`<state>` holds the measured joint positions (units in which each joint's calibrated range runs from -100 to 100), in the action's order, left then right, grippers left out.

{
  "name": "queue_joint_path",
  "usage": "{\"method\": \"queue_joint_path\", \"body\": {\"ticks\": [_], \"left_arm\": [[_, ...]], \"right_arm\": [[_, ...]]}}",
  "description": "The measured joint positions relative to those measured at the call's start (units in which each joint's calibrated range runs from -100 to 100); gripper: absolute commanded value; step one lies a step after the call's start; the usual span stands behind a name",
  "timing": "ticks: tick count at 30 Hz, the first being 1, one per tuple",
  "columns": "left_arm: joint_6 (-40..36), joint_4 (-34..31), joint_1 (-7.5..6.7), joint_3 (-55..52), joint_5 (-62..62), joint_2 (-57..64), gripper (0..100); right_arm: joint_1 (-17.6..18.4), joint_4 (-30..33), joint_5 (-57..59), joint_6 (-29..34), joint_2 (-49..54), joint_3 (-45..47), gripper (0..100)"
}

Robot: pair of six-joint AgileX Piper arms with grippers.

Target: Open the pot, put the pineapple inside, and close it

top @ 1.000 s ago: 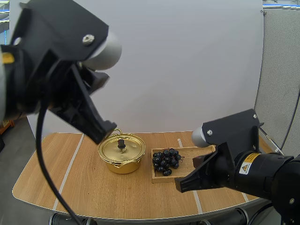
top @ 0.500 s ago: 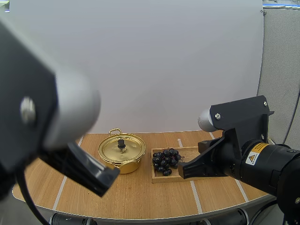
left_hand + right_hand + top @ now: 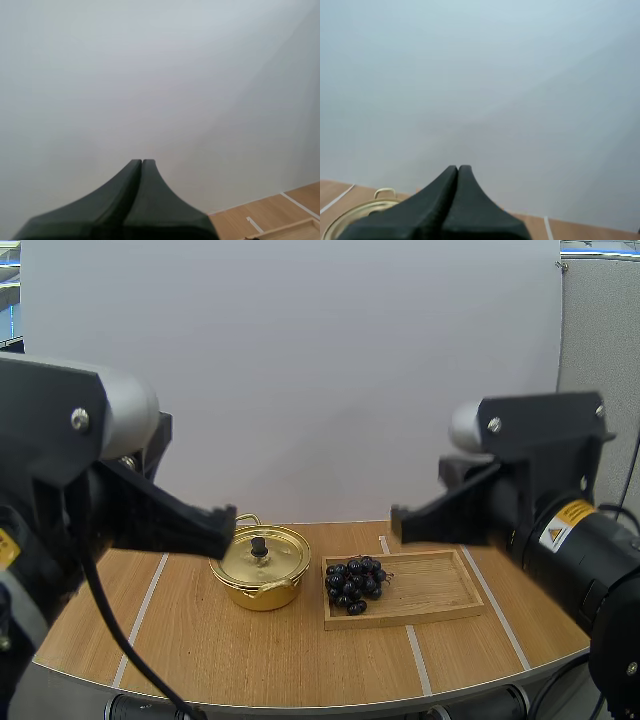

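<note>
Left hand (image 3: 142, 163) pressed together into one dark wedge, holding nothing, arm raised on the pot's side. Right hand (image 3: 458, 169) the same, fingers together and empty, arm raised on the tray's side. Gold pot (image 3: 260, 568) sits on the tabletop (image 3: 200, 640), lid (image 3: 259, 552) on. The fruit here is grapes (image 3: 355, 583) — a dark bunch lying in the wooden tray (image 3: 440, 590), at the end nearest the pot. Tray just beside the pot.

left claw (image 3: 142, 161): closed, empty | right claw (image 3: 458, 167): closed, empty
</note>
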<state>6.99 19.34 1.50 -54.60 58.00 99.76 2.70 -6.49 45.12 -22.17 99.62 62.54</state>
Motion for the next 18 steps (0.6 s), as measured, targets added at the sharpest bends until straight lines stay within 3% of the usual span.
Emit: {"method": "queue_joint_path", "body": {"ticks": [11, 18], "left_arm": [[-0.38, -2.0, -2.55, -18.42, -29.7, 0.0, 0], [-0.69, -0.65, -2.7, -32.18, -46.88, 0.0, 0]], "right_arm": [[0.0, 1.2, -20.87, 0.0, 0.0, 15.64, 0], [0.0, 1.32, -34.78, 0.0, -0.11, 26.88, 0]]}}
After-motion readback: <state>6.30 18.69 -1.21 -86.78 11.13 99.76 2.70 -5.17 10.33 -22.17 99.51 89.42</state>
